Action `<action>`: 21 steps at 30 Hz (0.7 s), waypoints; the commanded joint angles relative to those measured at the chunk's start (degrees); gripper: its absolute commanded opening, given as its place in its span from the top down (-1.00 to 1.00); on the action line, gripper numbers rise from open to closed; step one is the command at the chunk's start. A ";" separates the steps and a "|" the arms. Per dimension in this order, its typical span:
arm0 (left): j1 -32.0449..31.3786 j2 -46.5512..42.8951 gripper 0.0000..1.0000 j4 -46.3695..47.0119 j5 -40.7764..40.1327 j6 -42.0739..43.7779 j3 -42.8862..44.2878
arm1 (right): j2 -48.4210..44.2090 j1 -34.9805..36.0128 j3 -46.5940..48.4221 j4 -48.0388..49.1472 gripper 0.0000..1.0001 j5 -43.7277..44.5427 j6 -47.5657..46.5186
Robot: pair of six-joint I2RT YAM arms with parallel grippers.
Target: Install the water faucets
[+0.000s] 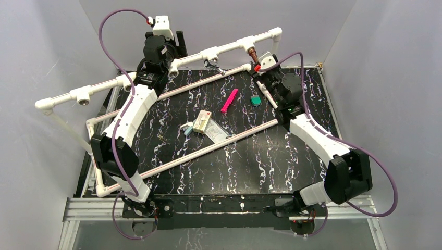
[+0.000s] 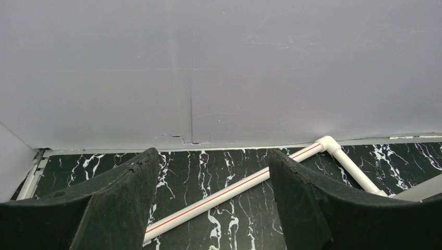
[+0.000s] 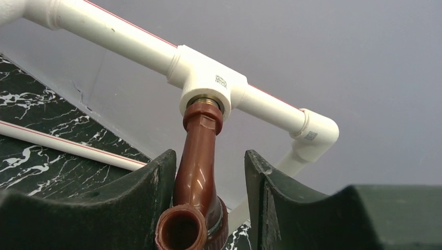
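Surrounding black marbled table (image 1: 260, 161), grey walls (image 1: 219, 21)

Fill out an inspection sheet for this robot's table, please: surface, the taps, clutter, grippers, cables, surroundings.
Surface: black marbled table carrying a white pipe frame.
Job's things: brown tap with its end in a pipe socket; silver tap by the next socket, seating unclear.
Clutter: pink strip, green piece, small box, clear bag.
Grippers: right gripper open around the brown tap; left gripper open, empty.
Cables: purple cables loop from both arms.
Surroundings: plain grey walls.
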 commanded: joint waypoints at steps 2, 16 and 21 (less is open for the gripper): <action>-1.14 3.23 -0.49 -12.51 1.79 1.24 -3.61 | 0.58 0.04 2.54 2.93 -0.06 2.04 1.21; -1.15 2.79 -0.49 -12.54 1.81 1.34 -3.97 | -0.96 0.11 3.62 0.50 0.97 -0.99 14.55; -1.15 2.69 -0.49 -12.54 2.02 1.18 -3.97 | -0.99 0.07 4.95 0.30 0.97 -0.08 32.05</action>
